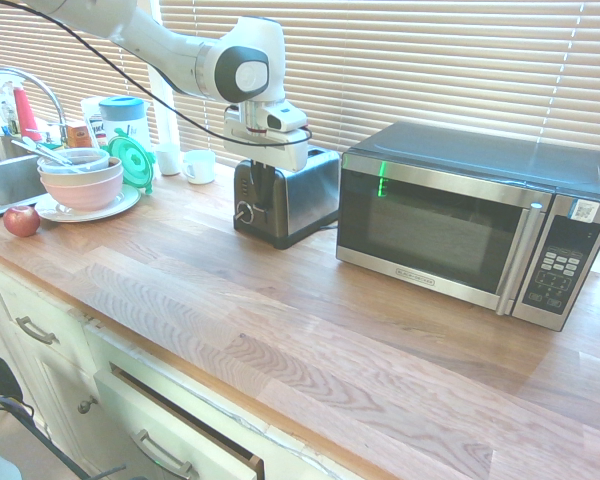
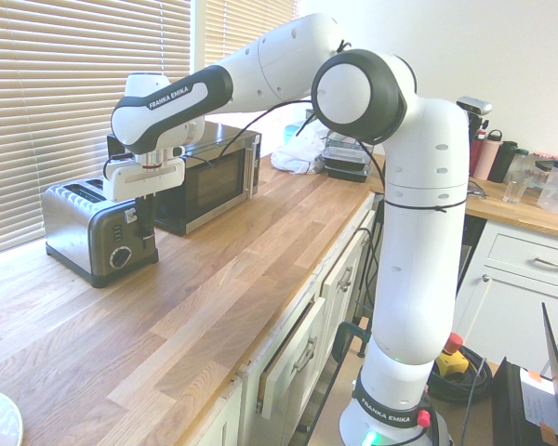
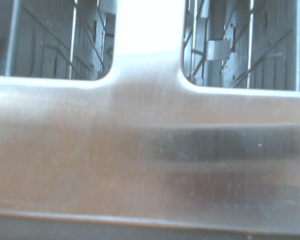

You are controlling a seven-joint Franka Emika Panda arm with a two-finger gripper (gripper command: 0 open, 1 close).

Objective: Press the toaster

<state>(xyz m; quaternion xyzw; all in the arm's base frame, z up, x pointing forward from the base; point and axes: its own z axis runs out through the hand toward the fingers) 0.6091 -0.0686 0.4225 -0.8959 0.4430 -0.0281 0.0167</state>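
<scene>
A wooden kitchen counter (image 1: 280, 330) is running under a window with blinds. In the first exterior view, the toaster (image 1: 300, 195) is standing beside the microwave (image 1: 460, 225), and the end effector (image 1: 263, 172), fingers together and holding nothing, is hanging at its black lever end. In the second exterior view, it is pointing straight down at that end. The wrist view is showing the steel top and both slots. I think it is best to push straight down on the lever, without sliding off.
</scene>
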